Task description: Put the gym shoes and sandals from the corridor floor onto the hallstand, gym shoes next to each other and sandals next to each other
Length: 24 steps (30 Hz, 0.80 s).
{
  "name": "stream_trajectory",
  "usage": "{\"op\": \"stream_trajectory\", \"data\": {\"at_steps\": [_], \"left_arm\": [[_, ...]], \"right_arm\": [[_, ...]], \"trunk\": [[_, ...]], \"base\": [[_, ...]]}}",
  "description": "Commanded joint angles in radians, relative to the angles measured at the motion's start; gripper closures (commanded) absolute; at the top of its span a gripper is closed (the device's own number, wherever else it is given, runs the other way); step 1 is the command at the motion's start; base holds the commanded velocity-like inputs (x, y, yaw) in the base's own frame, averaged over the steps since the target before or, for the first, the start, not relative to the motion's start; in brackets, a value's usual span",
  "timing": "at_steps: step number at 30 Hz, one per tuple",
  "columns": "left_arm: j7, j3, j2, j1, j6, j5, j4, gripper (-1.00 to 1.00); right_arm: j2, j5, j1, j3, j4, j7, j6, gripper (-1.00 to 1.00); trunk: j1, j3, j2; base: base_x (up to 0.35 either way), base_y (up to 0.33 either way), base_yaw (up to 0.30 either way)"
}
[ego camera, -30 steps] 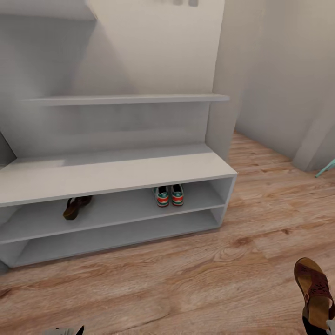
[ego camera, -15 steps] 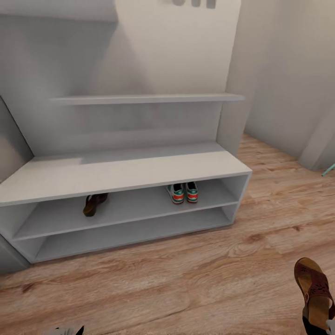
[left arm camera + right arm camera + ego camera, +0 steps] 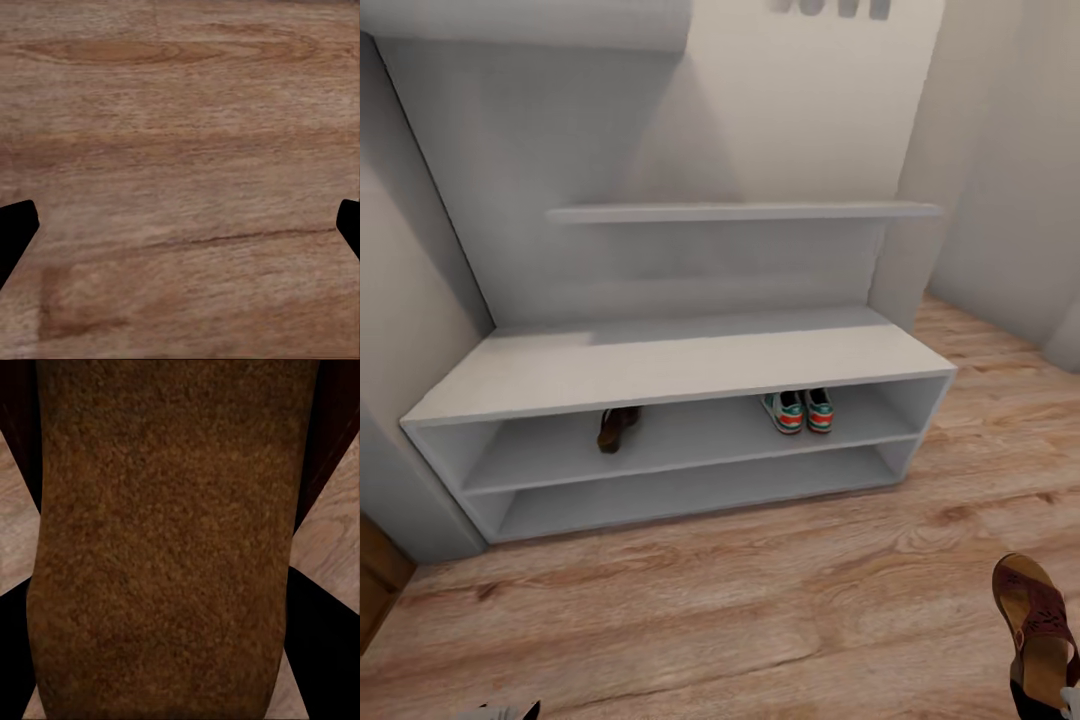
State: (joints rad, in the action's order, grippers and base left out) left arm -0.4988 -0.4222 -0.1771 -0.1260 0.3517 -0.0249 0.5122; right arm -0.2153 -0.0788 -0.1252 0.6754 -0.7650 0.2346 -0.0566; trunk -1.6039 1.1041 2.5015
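Hallstand (image 3: 690, 365): a pale grey-white unit with a long low bench top, two open shelves beneath it and stepped wall shelves above. The upper open shelf holds one dark brown sandal on the shelf (image 3: 617, 427) toward the left and the two gym shoes (image 3: 800, 410) toward the right, side by side and touching, their red-orange heel patches facing outward and their long axes running front to back. The lower shelf holds nothing. The corridor floor (image 3: 760, 600) is light brown wood plank with visible grain and knots. A second sandal, the held sandal (image 3: 1040, 625), stands at the head view's lower right, long axis near vertical, its patterned strap uppermost; the right hand (image 3: 161, 660) grips it, its rough brown sole between the dark fingers. The left hand (image 3: 180, 232) hangs spread wide over bare planks.
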Motion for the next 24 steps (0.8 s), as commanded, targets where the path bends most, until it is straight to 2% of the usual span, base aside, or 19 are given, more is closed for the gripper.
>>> {"op": "stream_trajectory", "data": {"at_steps": [1, 7, 20, 24], "left_arm": [[-0.007, -0.006, 0.001, -0.001, 0.003, -0.003, -0.002, -1.00], [-0.007, -0.006, 0.001, -0.001, 0.002, -0.003, -0.002, -1.00], [-0.007, -0.006, 0.001, -0.001, 0.003, -0.004, -0.002, -1.00], [-0.007, -0.006, 0.001, -0.001, 0.003, -0.004, -0.001, -1.00]], "right_arm": [[0.001, -0.008, -0.001, 0.006, 0.000, 0.008, -0.003, 1.00], [0.001, -0.007, -0.001, 0.006, -0.001, 0.008, -0.003, 1.00], [0.001, -0.007, -0.001, 0.006, -0.003, 0.009, -0.004, 1.00], [0.001, -0.007, -0.001, 0.006, -0.004, 0.009, -0.004, 1.00]], "trunk": [[0.000, 0.001, 0.000], [0.000, 0.001, 0.000], [0.000, 0.001, 0.000], [0.000, 0.001, 0.000]], "base": [[-0.029, 0.308, 0.256], [-0.008, 0.308, 0.128], [-0.002, 0.308, 0.012], [-0.129, 0.281, 0.000]]}}
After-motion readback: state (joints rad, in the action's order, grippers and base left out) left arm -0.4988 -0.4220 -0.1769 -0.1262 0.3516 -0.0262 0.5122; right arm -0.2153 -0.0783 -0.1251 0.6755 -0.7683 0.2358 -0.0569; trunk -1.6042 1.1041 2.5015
